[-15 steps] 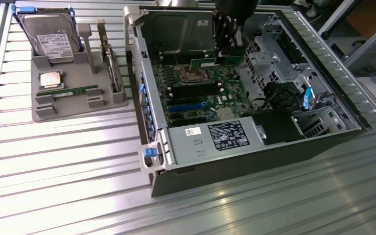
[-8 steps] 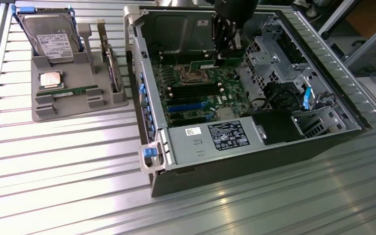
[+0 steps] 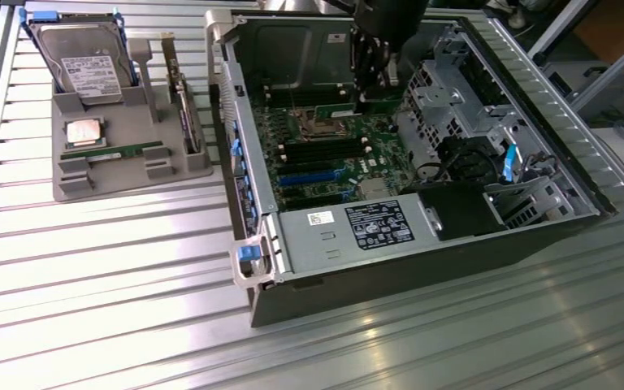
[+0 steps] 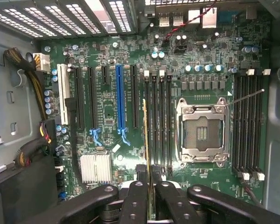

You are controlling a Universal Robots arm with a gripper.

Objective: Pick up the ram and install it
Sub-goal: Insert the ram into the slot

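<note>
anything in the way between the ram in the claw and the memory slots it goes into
Nothing visible does. The claw holds the ram edge-on over the bank of black memory slots beside the open processor socket. Those slots look empty, and no cable crosses them.

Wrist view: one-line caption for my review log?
Tool grips the ram edge-on, aligned with the black memory slots beside the empty processor socket.

Black claw (image 4: 149, 177); glossy curved linkage bars; round pivot pins; two slim fingers (image 4: 141, 173)
</note>
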